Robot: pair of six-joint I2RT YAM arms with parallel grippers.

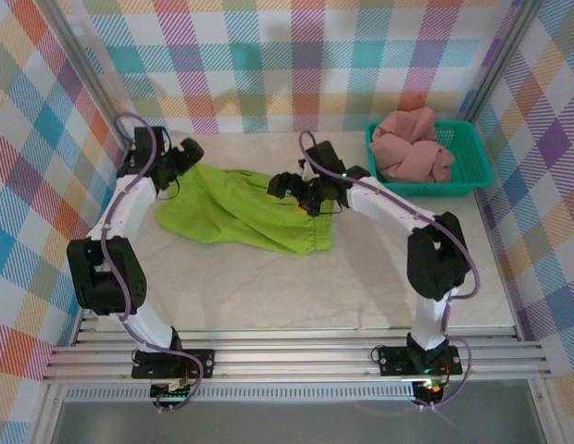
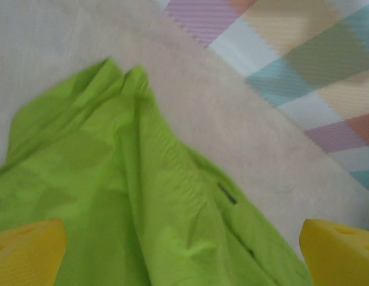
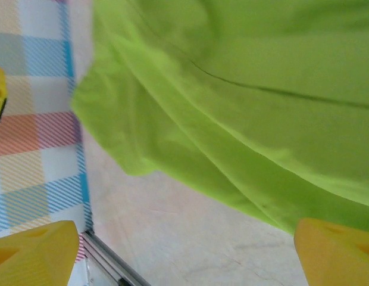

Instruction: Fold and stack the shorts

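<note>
Green shorts (image 1: 233, 211) lie between left tool (image 1: 179, 174), right tool (image 1: 281, 186)

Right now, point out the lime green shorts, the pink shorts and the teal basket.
lime green shorts (image 1: 236, 208), top view, middle of the fabric
pink shorts (image 1: 412, 148), top view, crumpled middle
teal basket (image 1: 454, 188), top view, near wall

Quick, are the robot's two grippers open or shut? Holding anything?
Left gripper: open, holding nothing.
Right gripper: open, holding nothing; the lime green shorts lie loose under both.
</note>
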